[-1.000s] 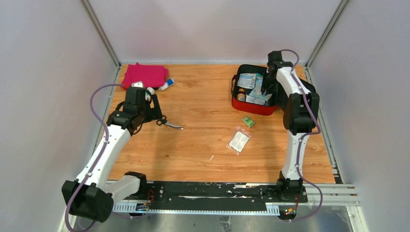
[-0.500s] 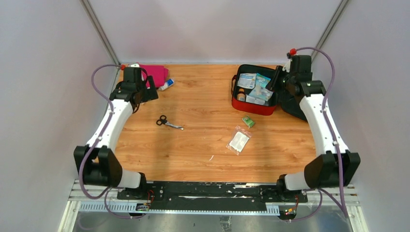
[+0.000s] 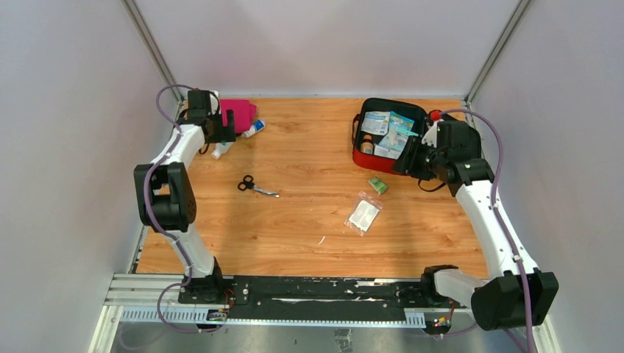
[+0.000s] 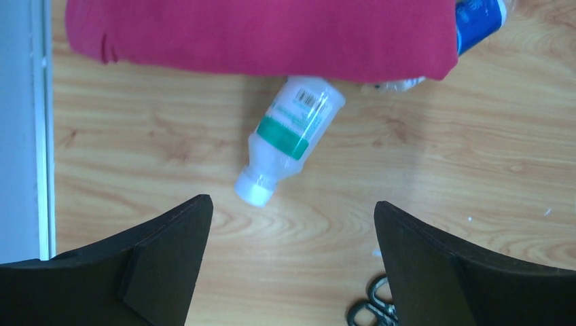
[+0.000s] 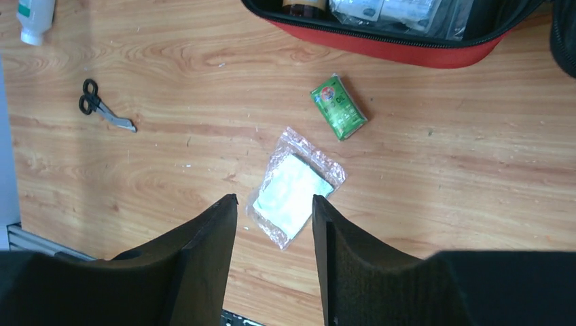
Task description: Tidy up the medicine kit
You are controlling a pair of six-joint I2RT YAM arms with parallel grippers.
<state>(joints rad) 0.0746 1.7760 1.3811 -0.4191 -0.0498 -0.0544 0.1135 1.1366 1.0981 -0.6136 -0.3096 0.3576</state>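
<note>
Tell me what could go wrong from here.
1. The white bottle lies on its side against the pink cloth; the open left gripper may roll it away or snag the cloth.
2. The clear pouch lies flat on the table; the right gripper may slip off it.
3. The medicine kit looks crowded; more items may not seat.

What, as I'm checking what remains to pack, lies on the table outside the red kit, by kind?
Scissors: 1
White bottle: 1
Blue-and-white tube: 1
Green packet: 1
Clear pouch: 1
Pink cloth: 1
Total: 6
</note>
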